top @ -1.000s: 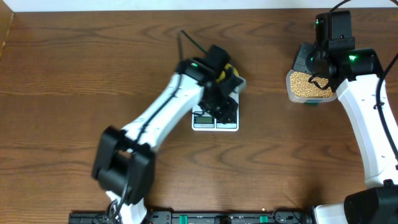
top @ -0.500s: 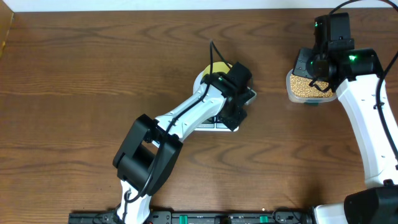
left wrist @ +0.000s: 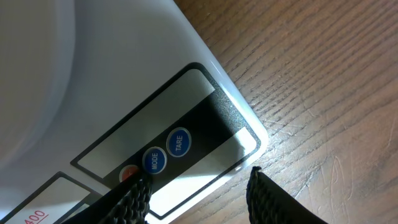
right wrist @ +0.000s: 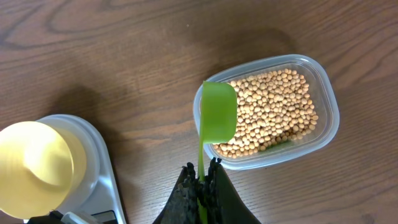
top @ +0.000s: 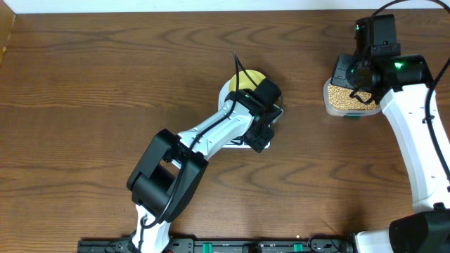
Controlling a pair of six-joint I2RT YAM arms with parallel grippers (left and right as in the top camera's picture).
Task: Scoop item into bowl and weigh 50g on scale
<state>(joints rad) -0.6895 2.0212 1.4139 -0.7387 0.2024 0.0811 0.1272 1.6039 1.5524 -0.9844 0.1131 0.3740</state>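
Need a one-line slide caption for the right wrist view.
Right end effector holds a green scoop over the tub of beans; yellow bowl sits on the scale at lower left.

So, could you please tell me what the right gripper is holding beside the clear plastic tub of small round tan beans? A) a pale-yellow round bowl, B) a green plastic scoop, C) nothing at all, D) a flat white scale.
B: the right gripper is shut on the thin handle of the green plastic scoop, whose head sits at the left rim of the clear plastic tub of tan beans.
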